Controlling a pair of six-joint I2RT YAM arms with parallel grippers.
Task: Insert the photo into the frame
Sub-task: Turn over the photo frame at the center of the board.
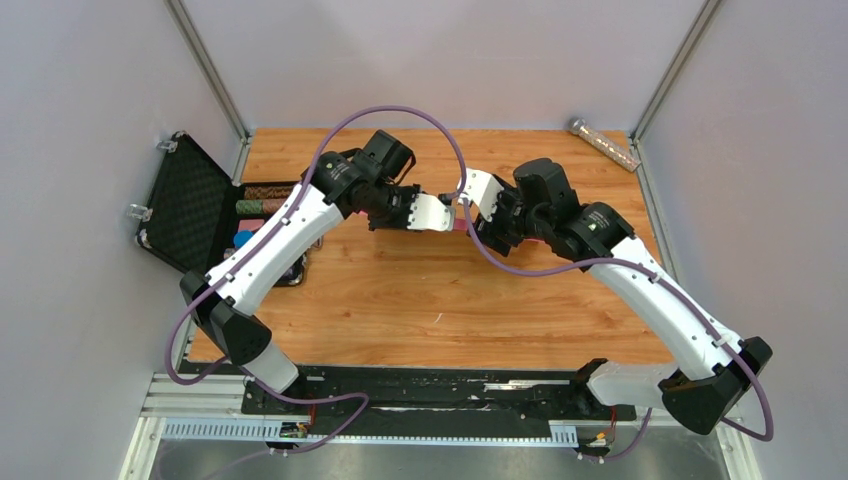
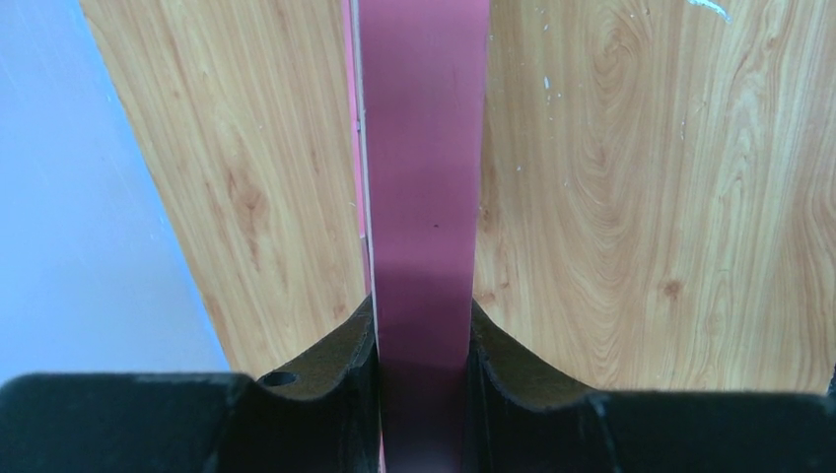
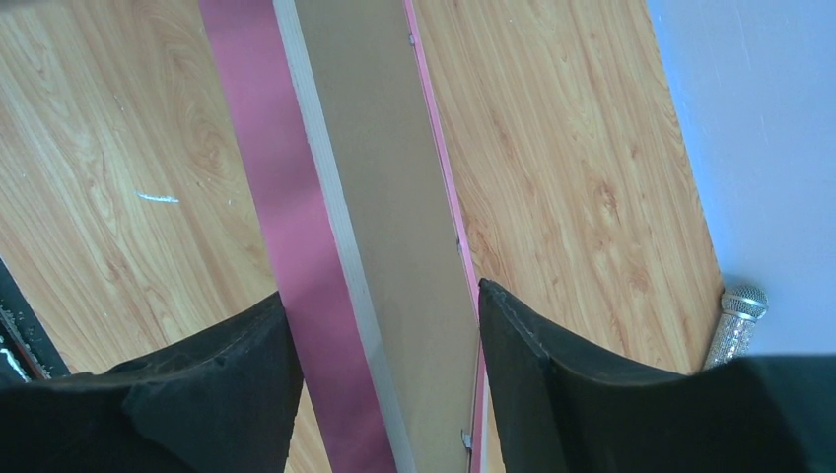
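The frame (image 2: 424,148) is held on edge over the table (image 1: 420,300), its long axis running across between the two arms. One rail is clamped in the narrowly set left end effector (image 2: 422,315). The right end effector (image 3: 383,296) stands wide astride the frame and the board (image 3: 384,148), and contact there cannot be told. The photo cannot be made out. Both arms are judged equally near.

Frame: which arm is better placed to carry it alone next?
Left, probably. The left gripper is clamped tight on the frame rail; the right gripper only straddles frame and brown backing board, and contact there is unclear.
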